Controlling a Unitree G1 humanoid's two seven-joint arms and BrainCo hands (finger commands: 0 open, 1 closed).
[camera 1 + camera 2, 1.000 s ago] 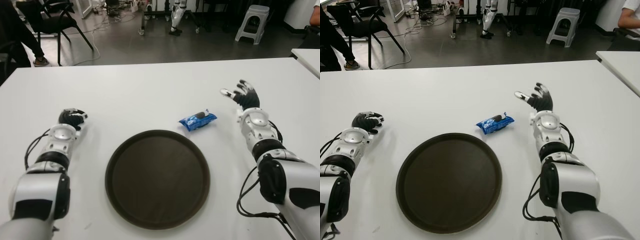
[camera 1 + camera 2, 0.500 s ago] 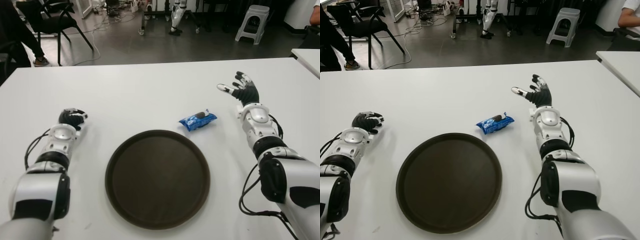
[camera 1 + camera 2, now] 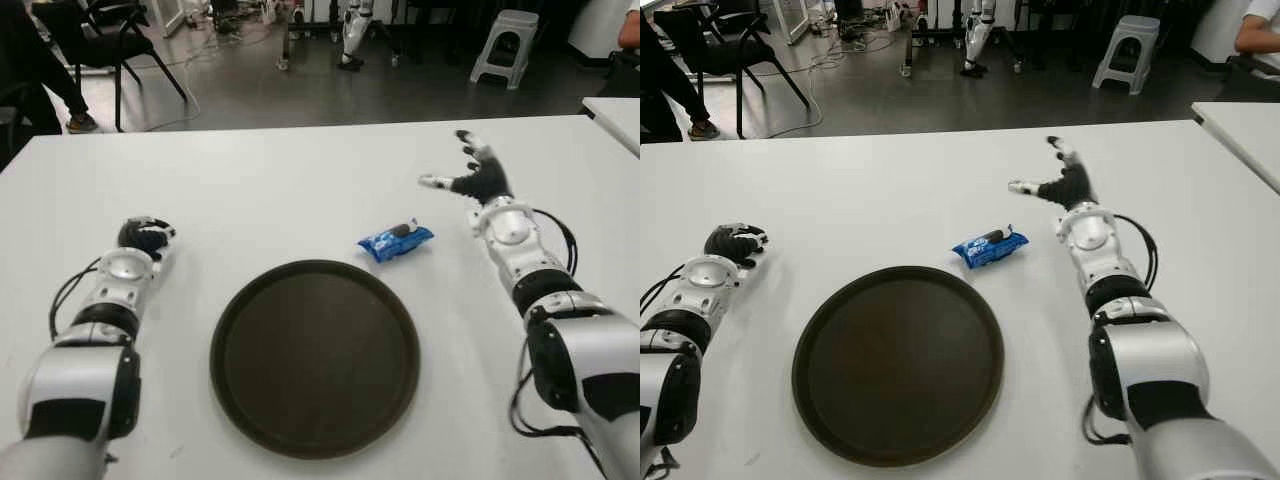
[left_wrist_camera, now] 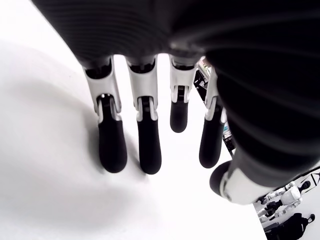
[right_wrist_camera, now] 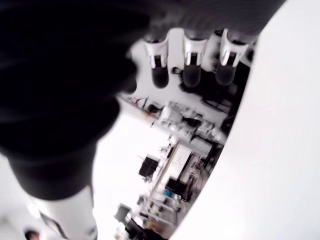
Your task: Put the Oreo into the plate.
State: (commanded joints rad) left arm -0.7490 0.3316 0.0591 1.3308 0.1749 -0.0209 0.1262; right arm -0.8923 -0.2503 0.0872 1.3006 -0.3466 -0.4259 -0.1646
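The Oreo (image 3: 396, 241), a small blue packet, lies on the white table (image 3: 300, 190) just beyond the far right rim of the plate (image 3: 314, 355). The plate is a round, dark brown dish with nothing on it, near the table's front. My right hand (image 3: 465, 172) is up and to the right of the packet, a short gap away. Its fingers (image 5: 192, 70) are spread with the thumb pointing left, and it holds nothing. My left hand (image 3: 143, 236) shows far left of the plate, its fingers (image 4: 112, 150) relaxed with tips down at the tabletop, also holding nothing.
Beyond the table's far edge are a dark floor with chairs (image 3: 110, 40), a grey stool (image 3: 507, 45) and cables. A second white table (image 3: 615, 110) juts in at the right edge.
My right hand has moved away from me and to the left, turning so the thumb points toward the space behind the packet. The Oreo, plate and left hand have not moved.
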